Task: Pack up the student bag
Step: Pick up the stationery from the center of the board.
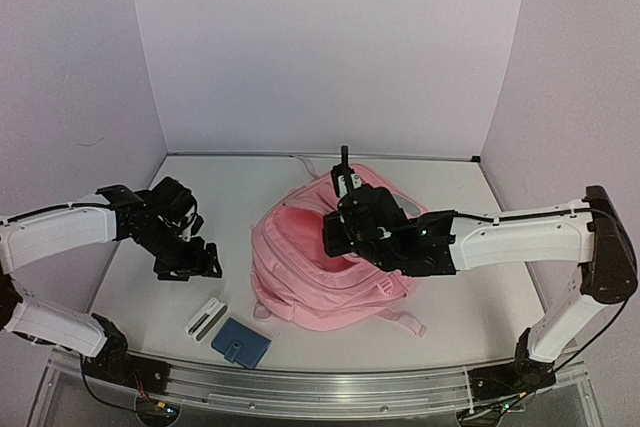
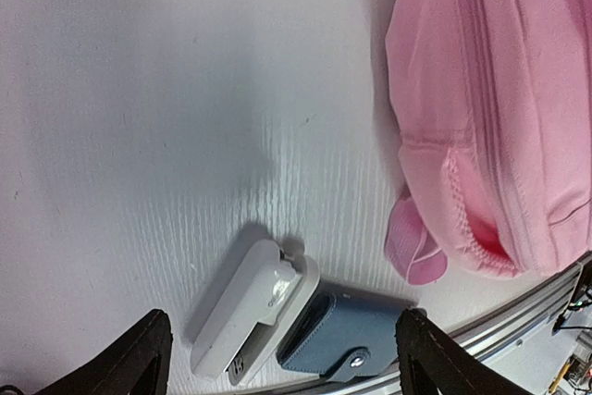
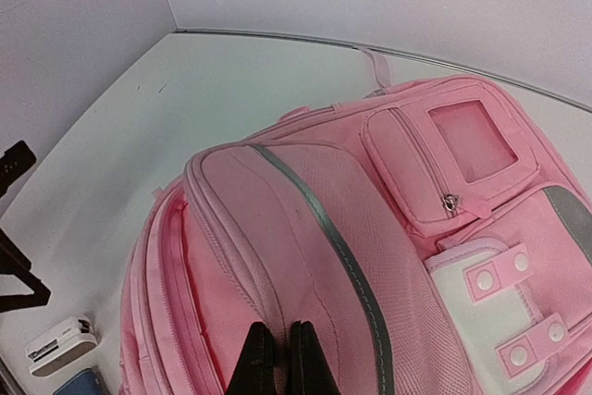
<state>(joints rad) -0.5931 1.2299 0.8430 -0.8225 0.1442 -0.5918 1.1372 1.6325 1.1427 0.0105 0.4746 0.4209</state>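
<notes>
Packing step. Right tool (image 3: 277,347) pinching student bag (image 3: 305,228) flap; left tool (image 1: 190,269) released over white case (image 2: 250,307), blue wallet (image 2: 338,335). Next: descend, grasp.

No legible text anywhere. The white rectangular plastic device (image 3: 57,344) lying on the tabletop (image 3: 185,117) carries a small dark printed mark on its top face, too small and blurred to read. The left wrist view shows a faint grey mark on it, also unreadable.
</notes>
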